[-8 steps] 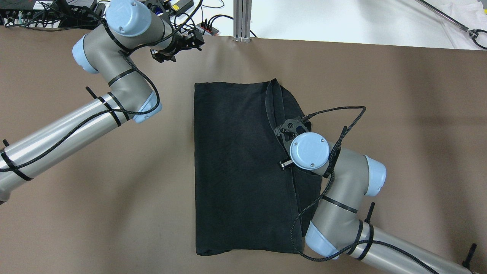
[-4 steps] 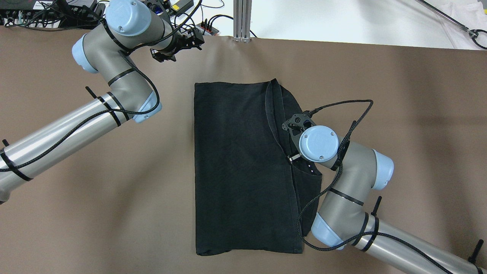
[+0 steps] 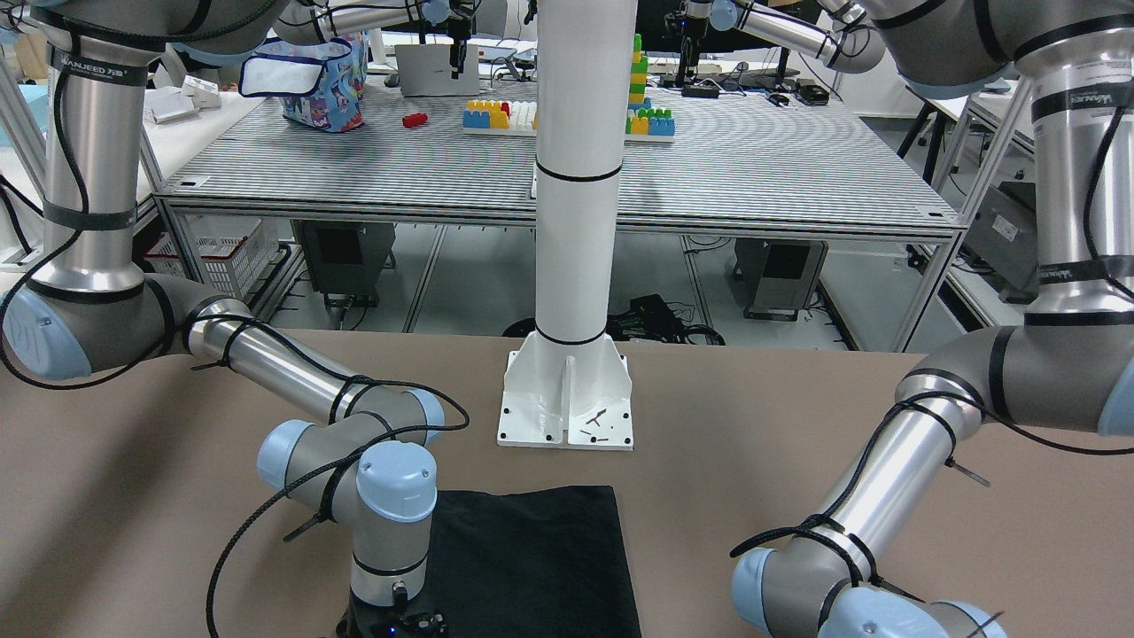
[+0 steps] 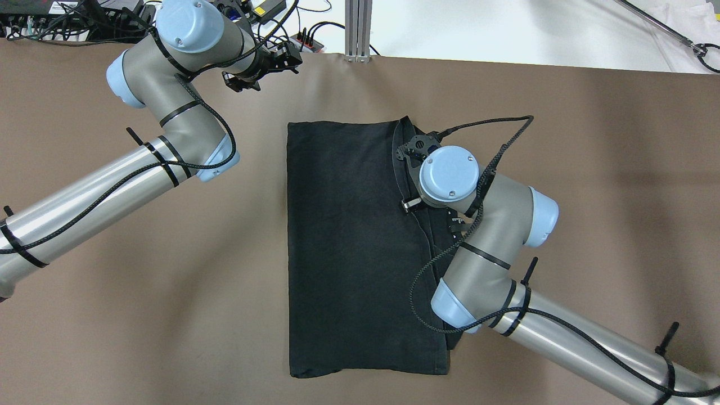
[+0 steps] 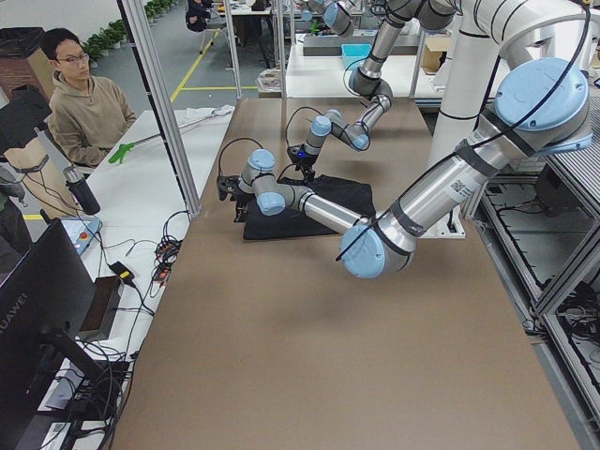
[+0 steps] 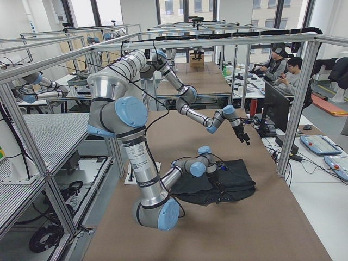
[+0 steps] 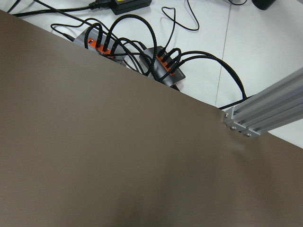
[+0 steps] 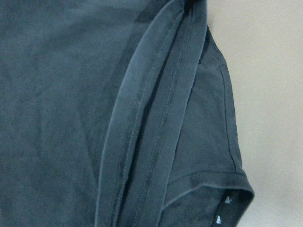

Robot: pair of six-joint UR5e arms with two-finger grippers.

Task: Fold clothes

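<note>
The black garment (image 4: pixel 349 242) lies flat on the brown table as a tall rectangle, with a hemmed flap folded along its right side. It also shows in the front view (image 3: pixel 532 558). The right wrist view looks straight down on the garment's doubled hem (image 8: pixel 156 118) and a sleeve edge. My right wrist (image 4: pixel 450 174) hovers over the upper right part of the garment and hides its gripper, and no fingers show in its own view. My left gripper (image 4: pixel 260 68) is near the table's far edge, away from the cloth. Its jaws stand wide open.
The white pillar base (image 3: pixel 567 399) stands on the table behind the garment. An aluminium post (image 4: pixel 358 28) and power strips with cables (image 7: pixel 161 59) sit just past the far edge. A patterned blue bag (image 3: pixel 323 75) is on another table. An operator (image 5: pixel 89 103) sits nearby.
My right wrist has moved over the garment toward its far end and slightly left. The garment has not shifted. The left arm has not moved.
</note>
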